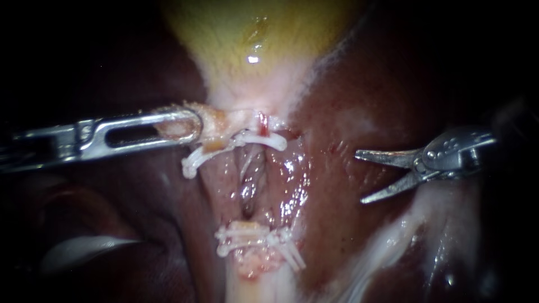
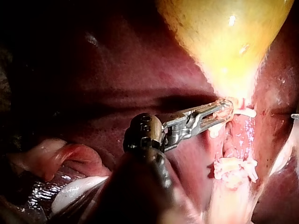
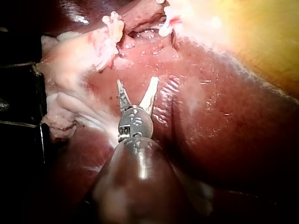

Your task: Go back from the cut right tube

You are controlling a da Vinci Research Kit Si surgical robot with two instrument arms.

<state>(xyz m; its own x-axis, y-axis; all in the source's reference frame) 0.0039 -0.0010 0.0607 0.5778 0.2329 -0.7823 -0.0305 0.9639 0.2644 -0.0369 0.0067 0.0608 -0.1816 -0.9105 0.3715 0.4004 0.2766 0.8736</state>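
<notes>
The right instrument's end effector (image 1: 360,176) is hovering spread wide above the liver (image 1: 337,224), to the right of the cut tube (image 1: 247,226) and clear of it. The tube's stumps are sitting under white clips (image 1: 255,240), far and near. The left instrument's end effector (image 1: 190,124) is pinching pale tissue (image 1: 216,120) at the neck of the gallbladder (image 1: 252,33).

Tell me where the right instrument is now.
Endoscope view, right side: the right instrument, jaws open, lies over the liver, apart from the clips to its left.
</notes>
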